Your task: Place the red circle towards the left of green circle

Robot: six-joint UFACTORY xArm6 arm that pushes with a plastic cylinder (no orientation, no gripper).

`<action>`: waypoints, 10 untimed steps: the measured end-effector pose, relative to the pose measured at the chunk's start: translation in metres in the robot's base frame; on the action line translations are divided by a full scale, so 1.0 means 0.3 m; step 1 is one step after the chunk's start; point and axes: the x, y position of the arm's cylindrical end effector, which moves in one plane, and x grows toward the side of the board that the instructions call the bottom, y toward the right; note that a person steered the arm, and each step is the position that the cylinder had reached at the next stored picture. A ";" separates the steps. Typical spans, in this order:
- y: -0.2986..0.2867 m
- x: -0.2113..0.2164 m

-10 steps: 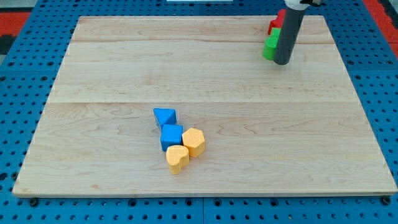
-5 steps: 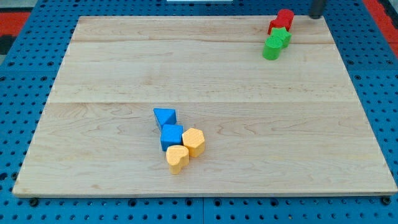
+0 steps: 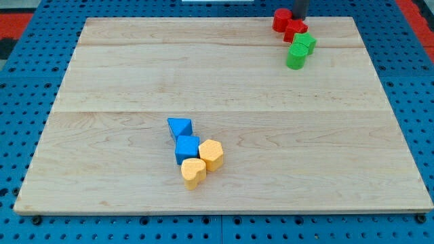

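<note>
The red circle [image 3: 281, 19] lies at the board's top edge, right of centre. It touches a second red block [image 3: 296, 30], whose shape I cannot make out, just below and to its right. The green circle [image 3: 296, 56] sits lower, below a green star-like block [image 3: 305, 43] that touches it. The red circle is up and slightly left of the green circle. My tip [image 3: 300, 16] is at the view's top, just right of the red circle and above the second red block. Only the rod's lowest part shows.
A cluster sits at the board's lower middle: a blue triangle [image 3: 180, 127], a blue square [image 3: 187, 148], a yellow hexagon [image 3: 211, 154] and a yellow heart [image 3: 193, 172]. The wooden board [image 3: 217, 88] lies on a blue pegboard.
My rod left the green blocks, went to the top right corner, then moved left along the top edge. The red circle has slid left, from right of the other red block to its left.
</note>
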 end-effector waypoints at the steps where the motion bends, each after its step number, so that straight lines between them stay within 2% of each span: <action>1: -0.118 0.008; 3: -0.356 0.095; 4: -0.389 0.004; 5: -0.683 0.001; 6: -0.620 0.098; 7: -0.501 0.103; 8: -0.393 0.196; 9: -0.416 0.195; 10: -0.436 0.024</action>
